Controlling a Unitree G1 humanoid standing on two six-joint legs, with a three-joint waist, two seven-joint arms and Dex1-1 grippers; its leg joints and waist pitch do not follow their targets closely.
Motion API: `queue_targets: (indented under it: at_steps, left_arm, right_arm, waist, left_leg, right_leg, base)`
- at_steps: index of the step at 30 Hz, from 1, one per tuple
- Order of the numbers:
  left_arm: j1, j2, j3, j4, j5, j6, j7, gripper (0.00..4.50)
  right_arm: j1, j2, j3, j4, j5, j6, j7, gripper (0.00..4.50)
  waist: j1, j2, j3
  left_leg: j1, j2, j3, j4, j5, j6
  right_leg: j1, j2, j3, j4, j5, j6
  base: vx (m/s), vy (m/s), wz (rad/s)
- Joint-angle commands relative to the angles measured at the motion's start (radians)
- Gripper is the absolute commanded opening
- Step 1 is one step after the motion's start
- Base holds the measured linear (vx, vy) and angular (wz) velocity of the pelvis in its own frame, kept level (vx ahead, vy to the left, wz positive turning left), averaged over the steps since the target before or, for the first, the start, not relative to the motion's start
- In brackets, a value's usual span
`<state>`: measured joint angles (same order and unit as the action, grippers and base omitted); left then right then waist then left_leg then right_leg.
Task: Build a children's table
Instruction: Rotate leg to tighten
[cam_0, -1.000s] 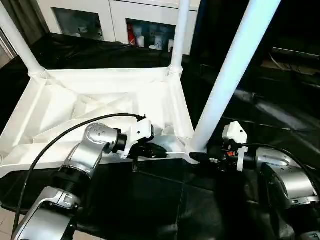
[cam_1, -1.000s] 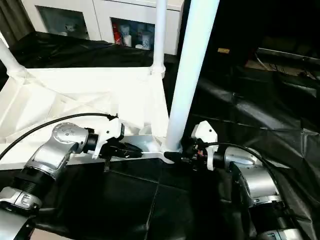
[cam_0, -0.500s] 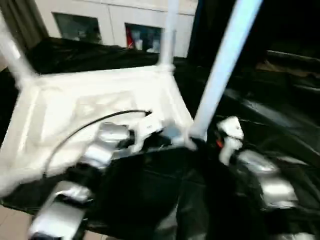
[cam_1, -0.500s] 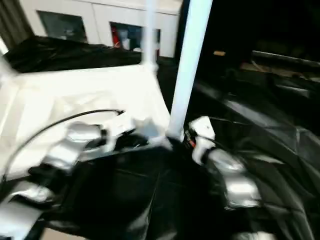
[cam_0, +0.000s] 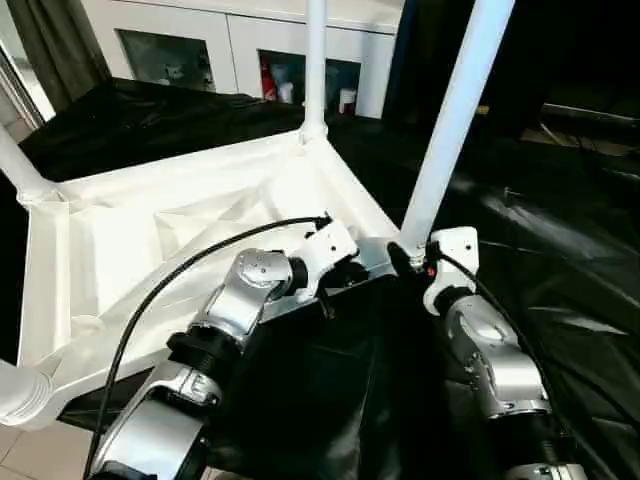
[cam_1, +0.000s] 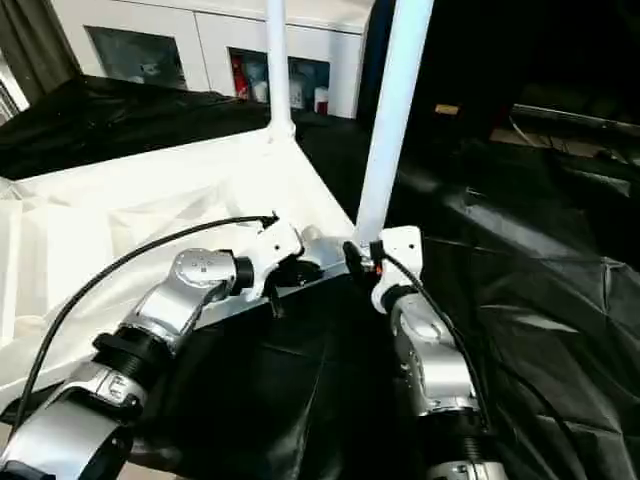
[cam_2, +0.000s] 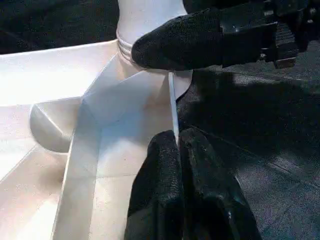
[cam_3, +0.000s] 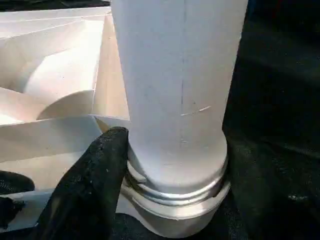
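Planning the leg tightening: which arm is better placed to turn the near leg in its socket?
Right. The right gripper already straddles the leg's base at the socket. The left gripper is pinched shut on the tabletop's rim, so it should steady that.

Smooth white plastic tabletop (cam_0: 150, 230) and legs (cam_0: 455, 120); glossy black crinkled cloth (cam_0: 560, 270).

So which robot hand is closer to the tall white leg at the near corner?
Right. The right gripper is at the base of the leg, one finger against it. The left gripper pinches the tabletop's rim beside that corner.
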<state>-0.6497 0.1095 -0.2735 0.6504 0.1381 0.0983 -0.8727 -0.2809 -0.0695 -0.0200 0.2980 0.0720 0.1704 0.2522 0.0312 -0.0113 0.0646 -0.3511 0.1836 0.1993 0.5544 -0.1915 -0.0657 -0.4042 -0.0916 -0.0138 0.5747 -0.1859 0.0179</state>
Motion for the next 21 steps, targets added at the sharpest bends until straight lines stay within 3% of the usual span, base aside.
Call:
queue_targets:
  at_steps: [1, 5, 7, 8, 9, 12, 15, 18, 20, 21]
  left_arm:
    - [0.029, -0.023, -0.084, 0.031, -0.002, -0.024, -0.088, 0.00]
    - [0.031, 0.022, -0.079, 0.025, -0.009, -0.038, -0.144, 0.00]
    - [0.034, 0.102, -0.074, 0.015, -0.024, -0.063, -0.251, 0.00]
    - [0.034, 0.107, -0.074, 0.015, -0.026, -0.065, -0.259, 0.00]
    - [0.037, 0.146, -0.072, 0.007, -0.040, -0.085, -0.322, 0.00]
    - [0.037, 0.180, -0.071, 0.000, -0.047, -0.091, -0.362, 0.00]
    - [0.033, 0.189, -0.070, 0.001, -0.045, -0.093, -0.358, 0.00]
    - [0.022, 0.183, -0.065, 0.019, -0.028, -0.107, -0.306, 0.00]
    - [0.017, 0.179, -0.067, 0.030, -0.029, -0.105, -0.304, 0.56]
    - [0.016, 0.179, -0.069, 0.032, -0.029, -0.103, -0.306, 0.56]
  right_arm:
    - [0.000, -0.002, 0.064, 0.032, 0.000, 0.025, 0.070, 3.41]
    - [0.006, -0.057, 0.077, 0.007, 0.013, 0.027, 0.166, 3.46]
    - [0.033, -0.184, 0.111, -0.071, 0.082, 0.039, 0.418, 3.46]
    - [0.035, -0.193, 0.113, -0.076, 0.087, 0.039, 0.435, 3.46]
    - [0.049, -0.265, 0.126, -0.118, 0.118, 0.047, 0.556, 3.46]
    - [0.052, -0.332, 0.121, -0.139, 0.141, 0.042, 0.651, 3.46]
    - [0.046, -0.349, 0.107, -0.134, 0.151, 0.038, 0.674, 3.46]
    - [0.037, -0.360, 0.107, -0.120, 0.154, 0.034, 0.688, 3.46]
    - [0.035, -0.365, 0.121, -0.120, 0.154, 0.034, 0.699, 3.50]
    - [0.035, -0.365, 0.124, -0.121, 0.154, 0.034, 0.701, 3.50]
  waist:
    - [-0.001, -0.009, -0.030]
    - [0.001, -0.009, -0.033]
    - [0.005, -0.009, -0.034]
    - [0.007, -0.009, -0.035]
    - [0.008, -0.008, -0.038]
    - [0.007, -0.008, -0.043]
    - [0.006, -0.011, -0.041]
    - [0.007, -0.013, -0.038]
    - [0.008, -0.014, -0.037]
    - [0.010, -0.013, -0.037]
  left_leg:
    - [-0.002, 0.037, -0.021, -0.078, -0.341, 0.029]
    - [-0.008, 0.037, -0.018, -0.074, -0.292, 0.044]
    - [-0.005, 0.038, -0.015, -0.069, -0.271, 0.063]
    - [-0.002, 0.039, -0.014, -0.067, -0.264, 0.072]
    - [-0.004, 0.040, -0.011, -0.061, -0.215, 0.095]
    - [-0.006, 0.042, -0.008, -0.052, -0.142, 0.119]
    - [-0.007, 0.042, -0.006, -0.050, -0.131, 0.127]
    - [-0.004, 0.044, -0.007, -0.053, -0.168, 0.111]
    - [-0.001, 0.044, -0.006, -0.054, -0.180, 0.101]
    - [-0.001, 0.045, -0.007, -0.054, -0.178, 0.099]
  right_leg:
    - [0.016, -0.036, 0.026, -0.090, -0.402, -0.129]
    - [0.024, -0.034, 0.026, -0.077, -0.289, -0.160]
    - [0.030, -0.034, 0.025, -0.075, -0.248, -0.180]
    - [0.031, -0.034, 0.026, -0.072, -0.226, -0.187]
    - [0.036, -0.033, 0.026, -0.060, -0.128, -0.222]
    - [0.041, -0.033, 0.022, -0.045, -0.002, -0.274]
    - [0.041, -0.033, 0.021, -0.042, 0.017, -0.296]
    - [0.040, -0.036, 0.022, -0.049, -0.067, -0.296]
    - [0.038, -0.036, 0.022, -0.052, -0.107, -0.284]
    - [0.038, -0.037, 0.023, -0.052, -0.110, -0.283]
  base:
    - [0.000, 0.000, 0.00]
    - [0.000, 0.000, 0.00]
    - [0.000, 0.000, 0.00]
    - [0.000, 0.000, 0.00]
    - [0.000, 0.000, 0.00]
    - [0.000, 0.000, 0.00]
    - [0.000, 0.000, 0.00]
    - [0.000, 0.000, 0.00]
    - [0.000, 0.000, 0.00]
    - [0.000, 0.000, 0.00]
